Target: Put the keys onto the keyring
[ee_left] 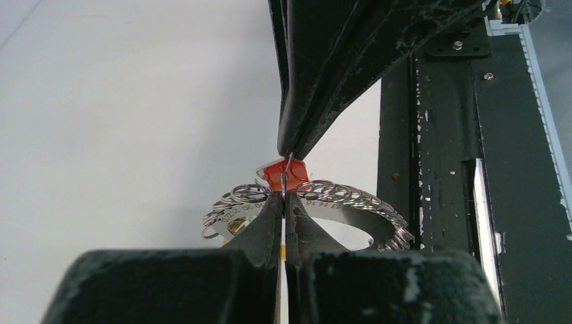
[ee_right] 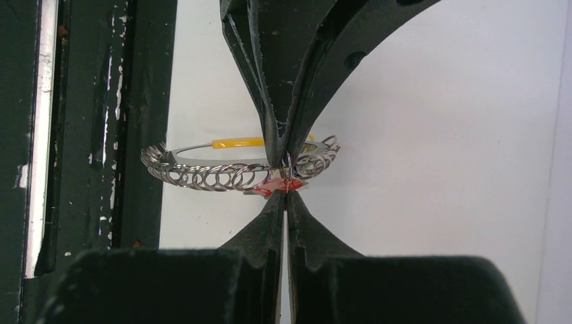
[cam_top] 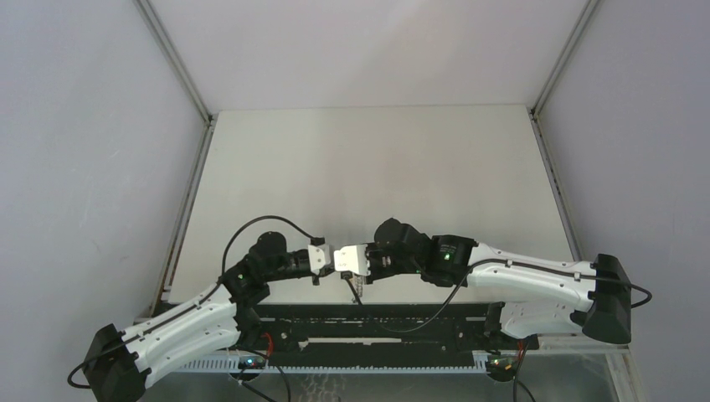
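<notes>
Pinching keyring (ee_left: 357, 209) (L gripper (ee_left: 283, 200)), red key (ee_left: 276, 174) (R gripper (ee_right: 285, 196)).

Two pincers (ee_left: 283, 199) (ee_left: 290, 150), one keyring (ee_left: 351, 202), one red key (ee_left: 275, 174), one yellow key (ee_right: 236, 143)

Your left pincer (cam_top: 328, 259) and right pincer (cam_top: 342, 259) meet tip to tip over the near edge of the counter (cam_top: 377, 167) (the left one on the left), with the key (ee_left: 278, 173) between their tips and the keyring (ee_left: 351, 202) just beside it.
</notes>
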Tool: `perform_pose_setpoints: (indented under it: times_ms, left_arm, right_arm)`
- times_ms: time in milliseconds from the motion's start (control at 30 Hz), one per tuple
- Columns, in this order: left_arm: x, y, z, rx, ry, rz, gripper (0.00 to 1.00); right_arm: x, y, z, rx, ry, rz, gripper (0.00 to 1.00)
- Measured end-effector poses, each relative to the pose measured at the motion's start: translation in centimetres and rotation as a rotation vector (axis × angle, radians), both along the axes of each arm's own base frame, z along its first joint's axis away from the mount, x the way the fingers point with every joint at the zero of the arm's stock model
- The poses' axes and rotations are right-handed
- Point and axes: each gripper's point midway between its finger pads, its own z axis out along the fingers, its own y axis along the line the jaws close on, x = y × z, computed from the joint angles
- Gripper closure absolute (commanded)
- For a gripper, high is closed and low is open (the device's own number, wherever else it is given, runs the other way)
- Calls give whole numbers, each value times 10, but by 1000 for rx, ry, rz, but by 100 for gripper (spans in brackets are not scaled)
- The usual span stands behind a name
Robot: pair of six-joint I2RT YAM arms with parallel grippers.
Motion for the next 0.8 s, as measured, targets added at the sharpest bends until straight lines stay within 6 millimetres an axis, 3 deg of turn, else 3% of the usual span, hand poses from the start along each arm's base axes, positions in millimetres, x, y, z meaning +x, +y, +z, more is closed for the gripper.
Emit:
perform_pose_setpoints:
  times_ms: [733, 800]
  left_arm:
    - [-8, -3, 2, -9, 0, -39, 100]
    - [-8, -3, 2, -9, -1, -38, 100]
  right_arm:
    - [-5, 5, -2, 5, 20, 31, 100]
    - [-5, 5, -2, 6, 21, 32, 94]
